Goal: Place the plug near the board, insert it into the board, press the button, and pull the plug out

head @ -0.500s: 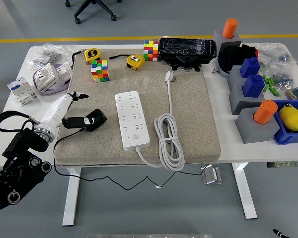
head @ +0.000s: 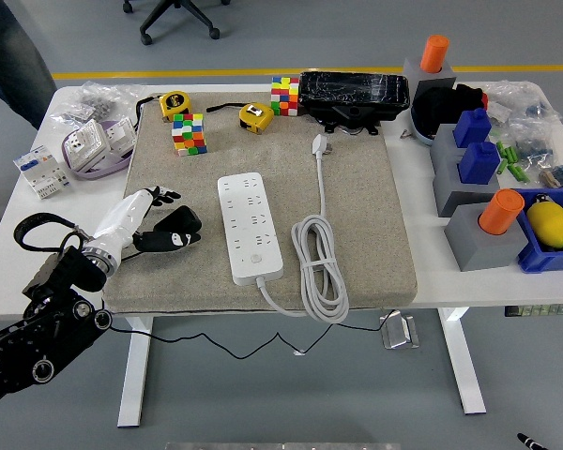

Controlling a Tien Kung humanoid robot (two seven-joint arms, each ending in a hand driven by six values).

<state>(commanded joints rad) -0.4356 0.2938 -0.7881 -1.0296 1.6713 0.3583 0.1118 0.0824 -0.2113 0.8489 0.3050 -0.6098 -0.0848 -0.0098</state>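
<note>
A black plug (head: 181,219) lies on the grey mat (head: 357,216), left of the white power strip (head: 251,225). My left hand (head: 155,217), white-backed with black fingers, comes in from the lower left and sits right against the plug's left end. Its upper fingers (head: 165,195) are spread clear above the plug, while the lower ones lie along the plug's near side. The hand looks open, not closed around the plug. The strip's own white cable (head: 319,267) is coiled to its right and ends in a white plug (head: 319,143). My right hand is out of view.
Two puzzle cubes (head: 189,133) (head: 282,95), two yellow tape measures (head: 174,102) (head: 254,115) and a black case (head: 353,94) line the mat's far edge. Small boxes (head: 84,150) sit at the left, grey blocks and bins (head: 479,187) at the right. A person's leg (head: 14,61) shows top left.
My left hand has come down a little, closing up to the plug, with its fingers still spread. The plug has barely shifted. A person has come into view at the top left.
</note>
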